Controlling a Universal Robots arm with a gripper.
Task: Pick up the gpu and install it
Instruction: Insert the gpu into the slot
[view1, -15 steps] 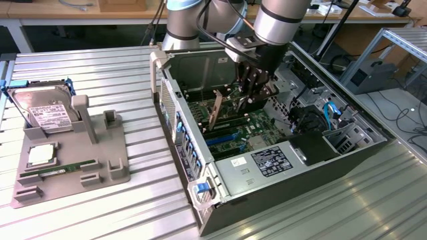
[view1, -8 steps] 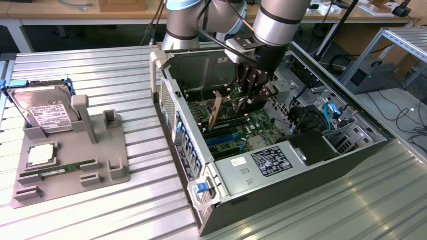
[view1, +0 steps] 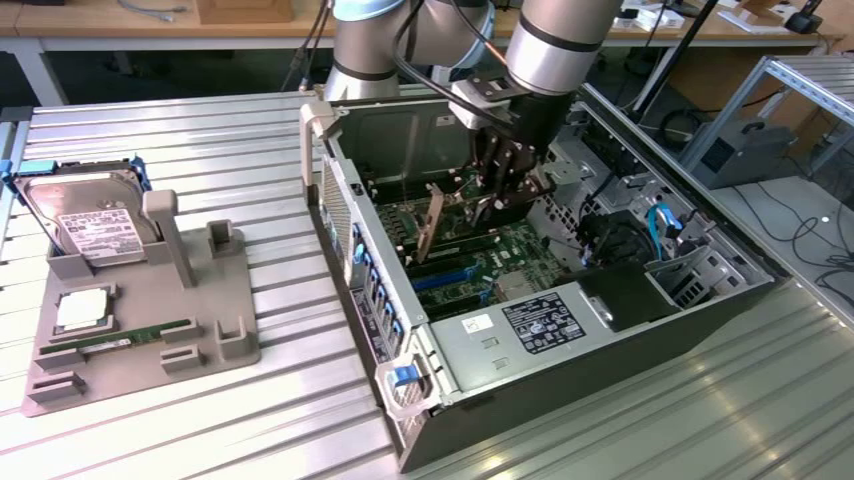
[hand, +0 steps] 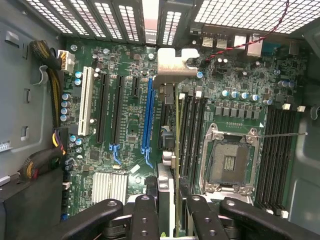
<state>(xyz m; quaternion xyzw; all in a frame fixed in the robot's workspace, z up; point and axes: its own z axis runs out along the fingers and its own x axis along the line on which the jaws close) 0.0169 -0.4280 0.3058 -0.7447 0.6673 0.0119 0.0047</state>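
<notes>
So far: gpu (hand: 172, 67) inside case (view1: 561, 400), over the board (hand: 125, 135).
Gripper (hand: 168, 205): clamped on gpu.
Left: seating it; looks unseated, beside blue slot (hand: 147, 115).

gpu (view1: 433, 228), upright, over the motherboard (view1: 514, 255)

The table (view1: 200, 130) was grey metal, with long ridges running across its top. Two things sat right on it. A big open computer case (view1: 561, 405) lay on its side toward the exterior view's right. A flat grey holder (view1: 200, 305) sat toward the exterior view's left. It was near the case, with a strip of bare table between them.
</notes>
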